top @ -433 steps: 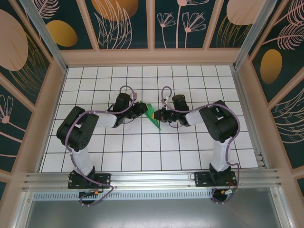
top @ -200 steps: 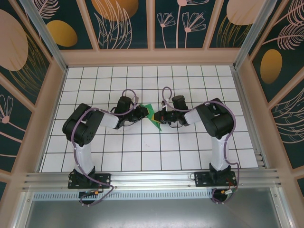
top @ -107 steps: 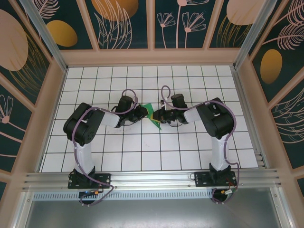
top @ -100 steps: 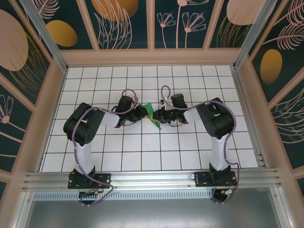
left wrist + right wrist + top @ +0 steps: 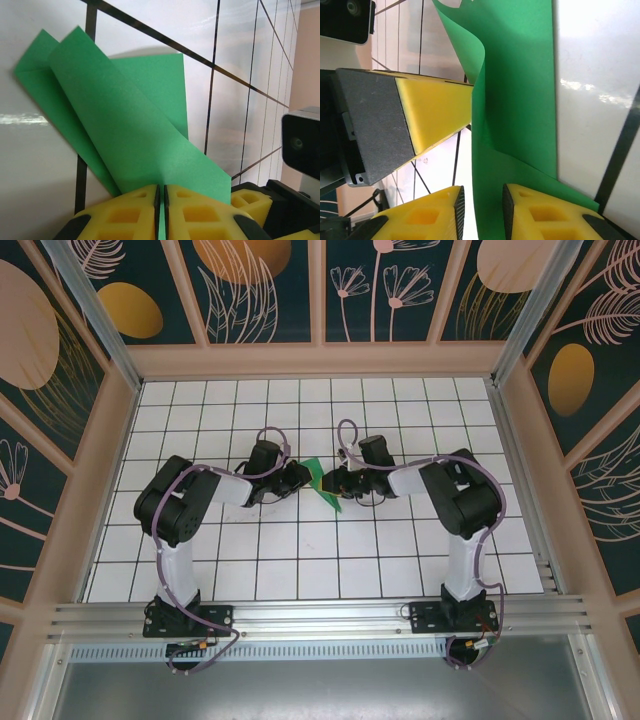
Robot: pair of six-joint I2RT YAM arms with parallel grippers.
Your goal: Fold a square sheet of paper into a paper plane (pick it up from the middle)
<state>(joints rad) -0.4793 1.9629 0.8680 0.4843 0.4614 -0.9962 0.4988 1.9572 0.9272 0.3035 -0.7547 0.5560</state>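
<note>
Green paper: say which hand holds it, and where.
The left hand pinches the paper at its crease; the right hand has its jaws apart around it, not gripping.

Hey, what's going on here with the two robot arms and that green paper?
Both arms meet over the middle of the tiled table, working on a partly folded green sheet of paper. The left end effector is clamped shut on its edge. The right end effector has its jaws apart, with the paper standing loose in the gap. It is creased but not yet a plane.
</note>
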